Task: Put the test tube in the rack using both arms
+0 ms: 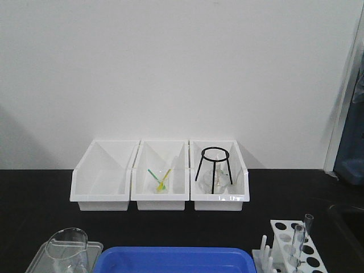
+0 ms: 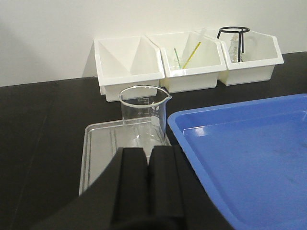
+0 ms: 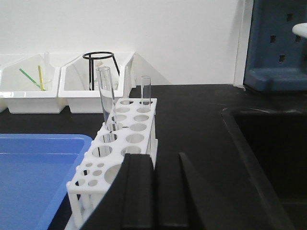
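Along the back of the black worktop, at mid-frame in the front view, 3 white bins stand side by side against the wall. The middle 1 holds green and yellow sticks, the right 1 a black wire tripod. At the bottom edge lie a blue tray and, to its left, a clear beaker on a clear lid-like tray.

The rack sits at lower right of the front view, just beside the blue tray, pegs on its left side. The test tube, clear and wide with an open rim, stands tilted in a rear hole of the rack. A slimmer clear tube stands upright in a hole to its right.

The left gripper fills the bottom of its wrist view, fingers pressed together, just short of the beaker. The right gripper sits low in its view beside the rack, fingers slightly spread and holding nothing.
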